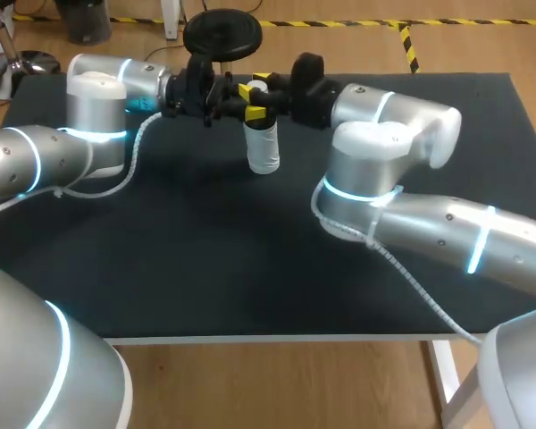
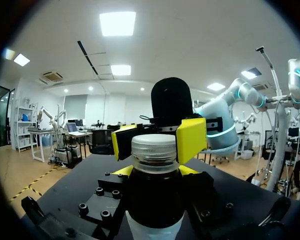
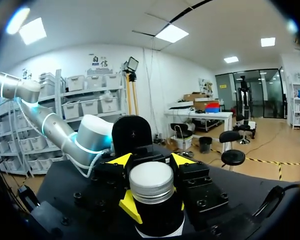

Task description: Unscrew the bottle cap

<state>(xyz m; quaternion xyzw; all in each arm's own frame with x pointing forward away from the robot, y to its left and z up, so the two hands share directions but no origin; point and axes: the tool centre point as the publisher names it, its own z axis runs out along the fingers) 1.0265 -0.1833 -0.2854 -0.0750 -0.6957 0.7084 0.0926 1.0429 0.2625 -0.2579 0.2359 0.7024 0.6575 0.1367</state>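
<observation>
A dark bottle (image 1: 263, 147) with a white lower part stands upright at the back middle of the table. Its silver cap (image 2: 154, 150) is on. My left gripper (image 2: 156, 171) comes in from the left and is shut on the bottle's dark shoulder just below the cap. My right gripper (image 3: 151, 161) comes in from the right at cap height. In the left wrist view its yellow fingers (image 2: 191, 140) press the cap from both sides. The cap (image 3: 151, 181) lies between those fingers in the right wrist view. Whether the bottle's base touches the table I cannot tell.
Both arms meet over the back middle of the black tabletop (image 1: 250, 268). My right arm's wrist (image 1: 366, 170) rises just right of the bottle. The table's front edge (image 1: 268, 338) runs near me.
</observation>
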